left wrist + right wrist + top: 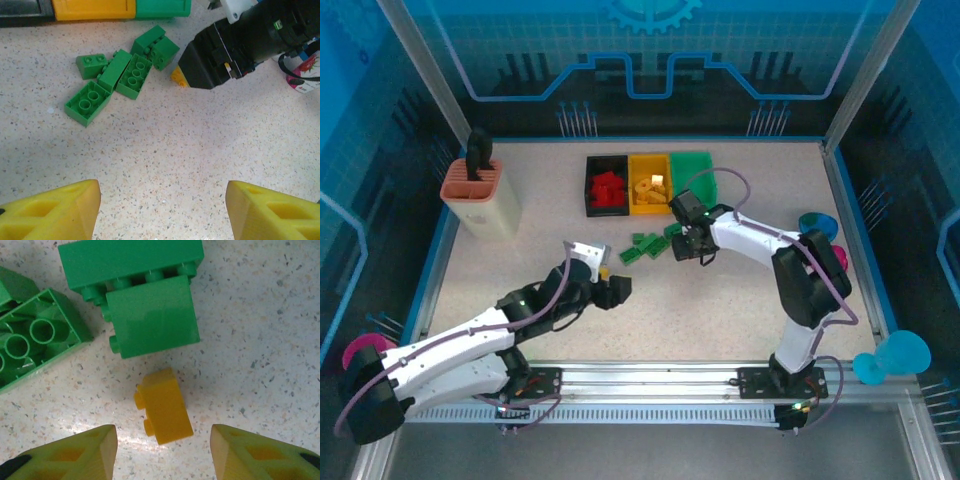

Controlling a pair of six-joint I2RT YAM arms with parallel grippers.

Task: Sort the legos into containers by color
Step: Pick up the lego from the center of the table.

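The speckled worktop (720,300) is carrying a black bin (588,190), a yellow bin (633,160) and a green bin (692,163), sitting side by side at its far middle. A salmon holder (480,205) is standing far left. Green legos (645,246) are lying loose just nearer, a small yellow lego (165,407) resting beside them.

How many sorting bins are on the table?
3, in a row at the far side: black bin left, yellow bin middle, green bin right.

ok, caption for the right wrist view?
Open right gripper straddling a yellow lego lying beside green legos on the speckled table.
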